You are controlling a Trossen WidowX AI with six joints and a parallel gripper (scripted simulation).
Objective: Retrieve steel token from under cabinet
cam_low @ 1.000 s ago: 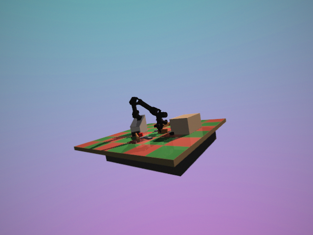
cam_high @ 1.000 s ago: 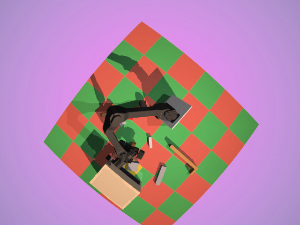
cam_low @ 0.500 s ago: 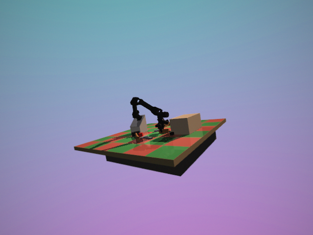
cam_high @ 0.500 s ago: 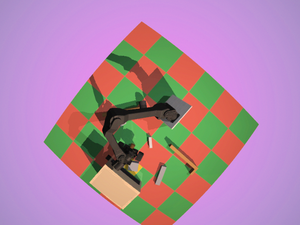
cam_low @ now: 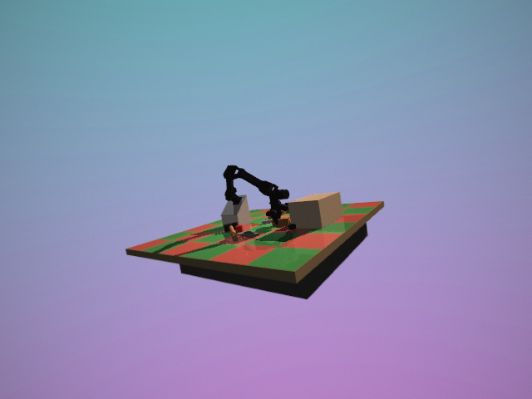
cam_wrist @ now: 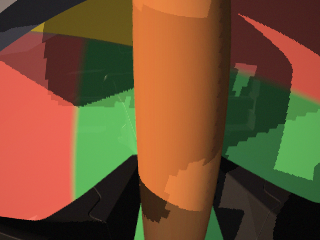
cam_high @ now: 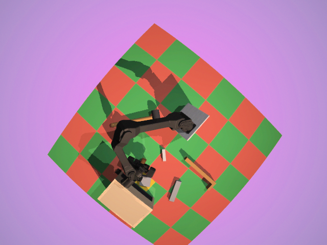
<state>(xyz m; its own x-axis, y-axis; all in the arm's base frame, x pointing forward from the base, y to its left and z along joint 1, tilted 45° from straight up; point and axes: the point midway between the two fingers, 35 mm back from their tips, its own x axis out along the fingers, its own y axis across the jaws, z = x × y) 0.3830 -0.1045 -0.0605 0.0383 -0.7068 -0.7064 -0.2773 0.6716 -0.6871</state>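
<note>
1. Top view: mounted above the desk (cam_high: 227, 98) (cam_low: 240, 258), facing down; far enough off that the desk's four sides are largely in frame, its lowest corner cut off.
2. Exterior view: set well back, slightly above desk height, facing across it at a shallow slant; the whole desk appears small.
3. Wrist view: very close, at the claw (cam_wrist: 174, 163), facing along an orange rod (cam_wrist: 180, 95) towards the desk.
4. Shared by top and exterior: the arm (cam_high: 152, 125) (cam_low: 253, 179) and cabinet (cam_high: 125, 202) (cam_low: 305, 214).

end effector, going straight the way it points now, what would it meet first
Likely the checkered table: the end effector points roughly down, gripping an orange handle; depth is unclear.
</note>
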